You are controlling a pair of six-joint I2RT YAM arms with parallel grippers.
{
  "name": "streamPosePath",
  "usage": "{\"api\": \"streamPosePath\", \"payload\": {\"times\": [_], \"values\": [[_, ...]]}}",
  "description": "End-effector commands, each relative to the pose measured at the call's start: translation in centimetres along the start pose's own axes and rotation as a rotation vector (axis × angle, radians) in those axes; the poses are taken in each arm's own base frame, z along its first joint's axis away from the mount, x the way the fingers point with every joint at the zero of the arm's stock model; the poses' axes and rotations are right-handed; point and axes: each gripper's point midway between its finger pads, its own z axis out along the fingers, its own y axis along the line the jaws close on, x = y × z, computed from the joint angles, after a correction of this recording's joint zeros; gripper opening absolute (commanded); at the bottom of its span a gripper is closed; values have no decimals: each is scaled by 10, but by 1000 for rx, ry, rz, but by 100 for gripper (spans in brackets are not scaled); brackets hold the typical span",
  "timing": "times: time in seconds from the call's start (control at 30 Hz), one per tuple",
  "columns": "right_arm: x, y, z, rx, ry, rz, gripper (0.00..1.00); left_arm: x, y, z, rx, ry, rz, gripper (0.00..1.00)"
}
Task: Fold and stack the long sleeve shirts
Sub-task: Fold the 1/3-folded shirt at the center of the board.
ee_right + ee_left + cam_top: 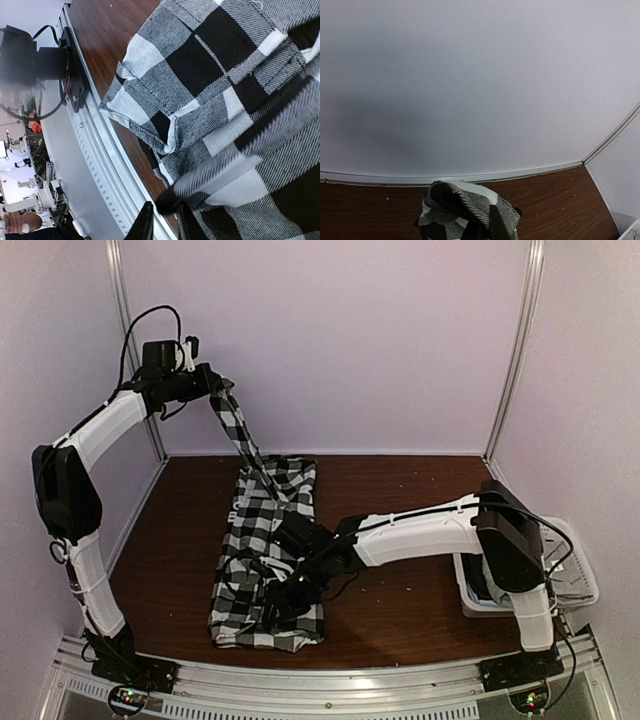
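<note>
One shirt sleeve hanging from left claw.

The checked shirt is seen as soft, matt woven cloth with a fine diagonal twill rib. The table is surfaced in dark wood grain, smooth and faintly sheened. The rail is made of ribbed silvery metal. The basket is moulded in white plastic.

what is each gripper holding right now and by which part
The left gripper holds the checked shirt by a sleeve end, lifted high. The right gripper is at its near hem; whether it grips cannot be told.
</note>
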Motion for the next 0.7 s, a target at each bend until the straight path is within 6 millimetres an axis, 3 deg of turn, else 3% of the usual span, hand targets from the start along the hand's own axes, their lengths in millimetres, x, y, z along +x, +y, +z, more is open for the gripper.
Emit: {"api": "streamPosePath", "payload": {"times": [0.0, 0.13, 0.23, 0.3, 0.47, 0.67], "values": [[-17, 13, -9, -35, -42, -59, 28, 1, 8, 4, -10, -10, 17, 4], [-43, 7, -47, -7, -149, -71, 47, 10, 14, 7, -31, 10, 24, 4], [-62, -21, -88, 16, -269, -15, 50, 14, 20, 7, -61, 22, 34, 4], [-65, -43, -105, 23, -321, 36, 49, 15, 25, 7, -84, 26, 40, 4], [-54, -67, -109, 49, -341, 76, 42, 16, 43, 4, -179, 31, 35, 4], [-14, -89, -102, 121, -297, 101, 39, 26, 52, 6, -195, 57, 32, 4]]}}
